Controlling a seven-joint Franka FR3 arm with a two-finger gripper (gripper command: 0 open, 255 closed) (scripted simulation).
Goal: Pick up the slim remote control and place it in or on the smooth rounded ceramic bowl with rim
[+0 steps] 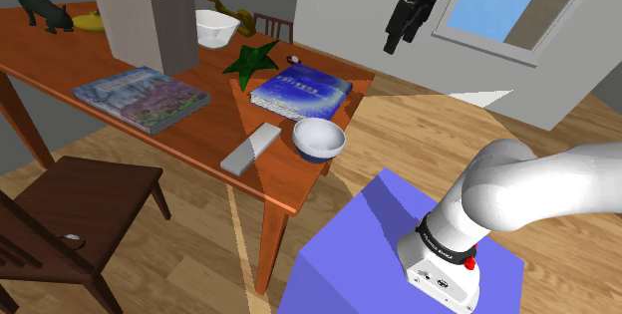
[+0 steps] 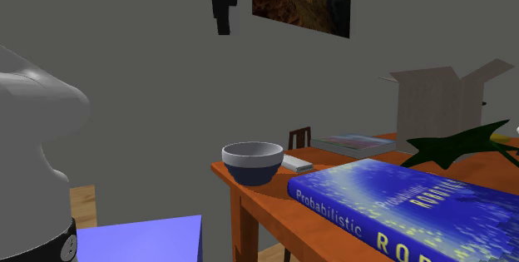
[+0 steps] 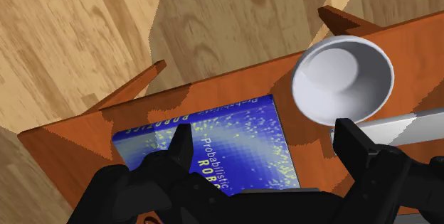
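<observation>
Grey, plain-drawn slab: the slim remote control (image 1: pixel 249 150), lying flat on the wooden table (image 1: pixel 199 135) near its front edge, just beside the bowl (image 1: pixel 319 138), at that bowl's nine o'clock in the shoulder view; whether the two touch cannot be told. Bowl: pale inside, dark blue outside, upright, empty, close to the table's corner, with a blue book (image 1: pixel 301 88) at its twelve o'clock. Gripper (image 1: pixel 397 33): all black, high above the table and well apart from the remote; in the wrist view its fingers stand wide with nothing between them. Handling, as judged: light, rigid, thin and low on the surface, probably smooth-cased and apt to slip. Best taken across the narrow width at mid-length, with the fingers lowered close to the tabletop. Long against the bowl's mouth, so it would likely rest tilted on the rim; set down gently, since ceramic chips.
</observation>
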